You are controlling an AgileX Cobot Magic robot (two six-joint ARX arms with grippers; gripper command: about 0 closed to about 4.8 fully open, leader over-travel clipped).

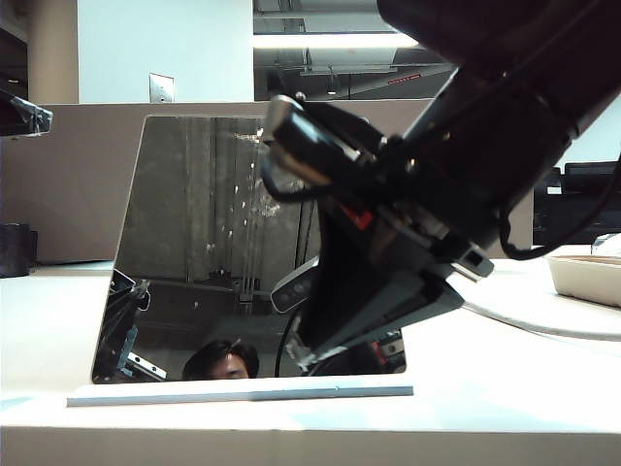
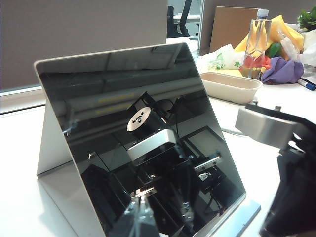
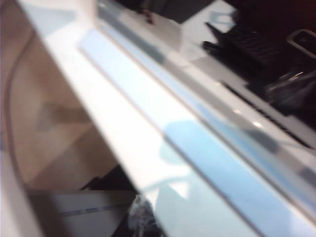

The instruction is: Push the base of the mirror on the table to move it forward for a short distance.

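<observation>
The mirror (image 1: 213,243), a dark glossy panel, leans back on its thin white base (image 1: 243,391) on the white table (image 1: 505,379). My right arm comes down from the upper right. Its gripper (image 1: 306,364) looks shut, fingers tapering to a point low against the mirror face, just above the base. The right wrist view is blurred: a pale blue strip, probably the base (image 3: 207,153), with the gripper tip (image 3: 140,219) beside it. In the left wrist view the mirror (image 2: 138,128) takes up the middle of the frame. My left gripper (image 2: 140,215) is shut and empty, hovering before the mirror.
A beige tray (image 1: 587,277) stands at the right, also the tray (image 2: 232,86) behind the mirror, with a bottle (image 2: 256,42) and colourful items beyond it. A cable (image 1: 543,325) curves across the table. A brown divider (image 1: 78,175) runs behind. A dark cup (image 1: 15,250) stands far left.
</observation>
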